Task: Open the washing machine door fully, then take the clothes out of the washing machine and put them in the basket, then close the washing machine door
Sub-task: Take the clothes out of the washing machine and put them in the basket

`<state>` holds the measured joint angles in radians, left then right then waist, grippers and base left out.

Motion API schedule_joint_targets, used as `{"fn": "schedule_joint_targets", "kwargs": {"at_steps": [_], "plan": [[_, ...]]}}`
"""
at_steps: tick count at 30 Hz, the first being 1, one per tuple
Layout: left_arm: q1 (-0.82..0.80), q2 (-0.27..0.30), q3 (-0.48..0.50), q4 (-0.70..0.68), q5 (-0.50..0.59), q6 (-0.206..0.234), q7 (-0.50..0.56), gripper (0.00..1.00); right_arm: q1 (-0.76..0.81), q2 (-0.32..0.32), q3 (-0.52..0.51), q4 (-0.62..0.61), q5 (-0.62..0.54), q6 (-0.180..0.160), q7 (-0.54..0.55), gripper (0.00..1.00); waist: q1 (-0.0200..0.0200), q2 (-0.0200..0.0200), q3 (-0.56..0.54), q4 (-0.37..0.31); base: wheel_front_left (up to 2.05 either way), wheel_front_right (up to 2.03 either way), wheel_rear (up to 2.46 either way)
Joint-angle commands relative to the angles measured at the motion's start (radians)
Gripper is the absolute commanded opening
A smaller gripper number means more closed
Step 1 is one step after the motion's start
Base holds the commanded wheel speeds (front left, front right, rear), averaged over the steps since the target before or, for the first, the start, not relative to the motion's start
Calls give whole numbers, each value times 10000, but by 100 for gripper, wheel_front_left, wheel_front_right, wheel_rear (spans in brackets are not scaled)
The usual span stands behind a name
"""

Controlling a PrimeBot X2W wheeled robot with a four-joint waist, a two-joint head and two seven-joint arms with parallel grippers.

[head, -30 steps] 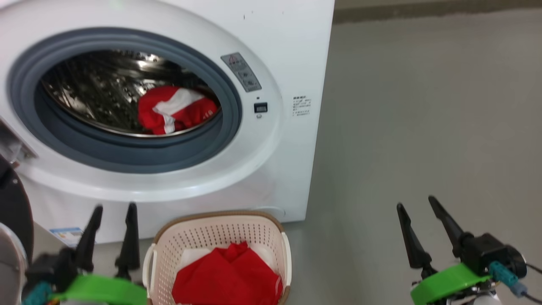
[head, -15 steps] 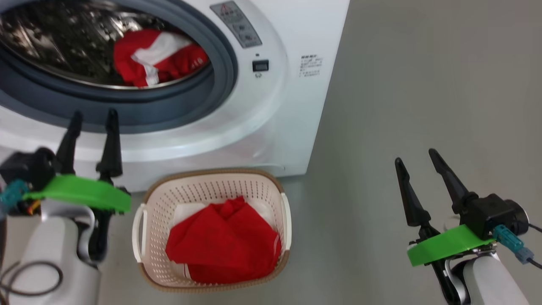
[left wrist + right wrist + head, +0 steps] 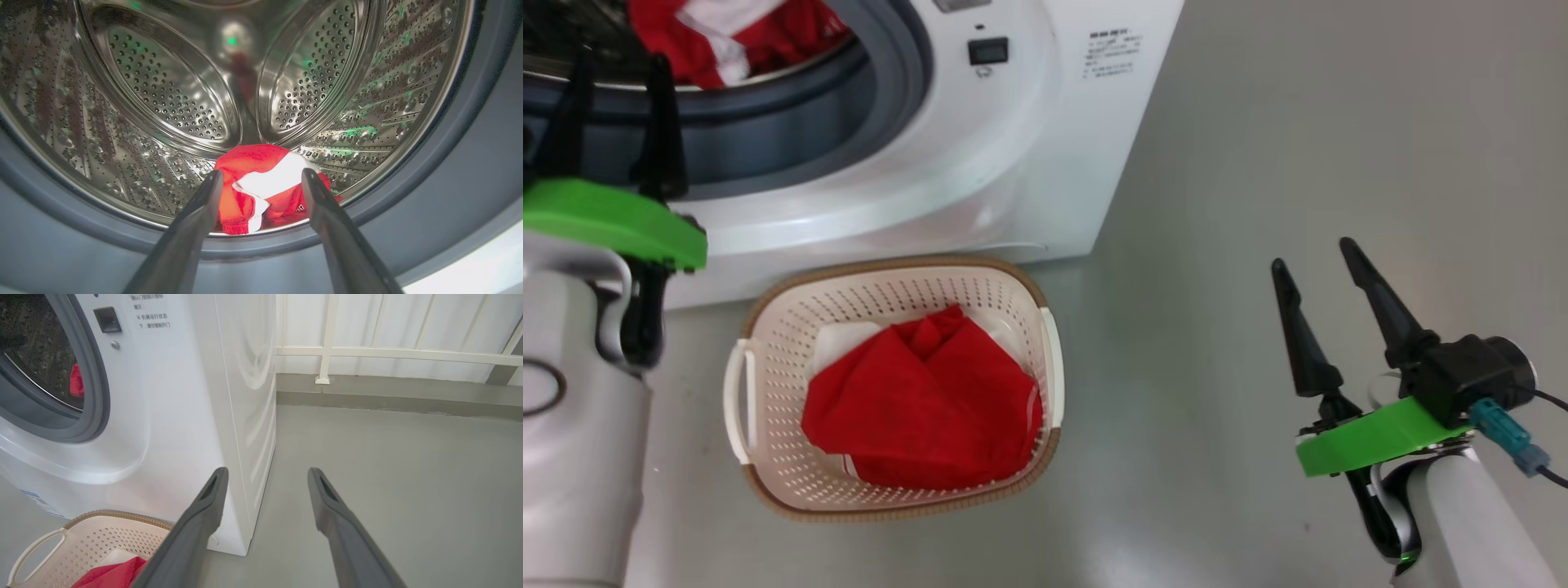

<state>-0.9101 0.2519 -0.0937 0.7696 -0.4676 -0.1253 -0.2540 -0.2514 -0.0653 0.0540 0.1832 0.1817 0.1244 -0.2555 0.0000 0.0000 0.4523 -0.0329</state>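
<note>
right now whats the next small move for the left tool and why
Probably ease the left tool forward into the drum until its open fingers straddle the red garment. The garment lies at the drum's front lip, framed between the fingers but untouched; another red piece is in the basket.

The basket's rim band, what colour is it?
The rim band is brown; head view shows it best.

Grey smooth floor (image 3: 1298, 122). White washing machine (image 3: 1045, 147) stands on it. Cream basket (image 3: 898, 294) sits on the floor just in front of the machine's base. White railing post (image 3: 322, 379) foots on the far kerb.
</note>
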Motion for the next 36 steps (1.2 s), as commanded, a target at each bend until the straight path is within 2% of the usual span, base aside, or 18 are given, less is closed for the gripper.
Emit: {"fn": "schedule_joint_targets", "kwargs": {"at_steps": [1, 14, 23, 29, 30, 31, 32, 33, 36], "plan": [[-347, 551, 133, -46, -61, -52, -74, 100, -97, -86, 369, -233, -6, 63, -63, 100, 0, 0, 503, -293, 0, 0, 0], [-2761, 1542, -911, 2119, -1070, -53, 53, 100, -750, -355, 1314, -616, 303, 63, -63, 100, 0, 0, 1577, -780, 0, 0, 0], [-3541, 2112, -1094, 3212, -1896, -53, 483, 100, -979, -382, 1685, -631, 758, 63, -63, 100, 0, 0, 1848, -1281, 0, 0, 0], [-3779, 2409, -1557, 3661, -1753, -53, 791, 100, -1040, -336, 1789, -578, 978, 63, -63, 100, 0, 0, 1967, -1463, 0, 0, 0], [-3838, 2450, -1652, 3746, -1701, -53, 851, 93, -1050, -341, 1806, -575, 966, 63, -63, 100, 0, 0, 1996, -1487, 0, 0, 0], [-3908, 2499, -1773, 3827, -1600, -53, 884, 52, -1057, -343, 1810, -574, 951, 63, -63, 100, 0, 0, 2028, -1500, 0, 0, 0], [-3981, 2544, -1887, 3904, -1484, -53, 867, 29, -1061, -344, 1808, -565, 931, 63, -63, 100, 0, 0, 2059, -1507, 0, 0, 0], [-4057, 2547, -1932, 3957, -1453, -53, 819, 0, -1070, -343, 1807, -551, 906, 63, -63, 100, 0, 0, 2094, -1508, 0, 0, 0], [-4228, 2500, -2031, 4137, -1374, -43, 642, 0, -1103, -328, 1774, -503, 864, 63, -63, 100, 0, 0, 2127, -1473, 0, 0, 0]]}}
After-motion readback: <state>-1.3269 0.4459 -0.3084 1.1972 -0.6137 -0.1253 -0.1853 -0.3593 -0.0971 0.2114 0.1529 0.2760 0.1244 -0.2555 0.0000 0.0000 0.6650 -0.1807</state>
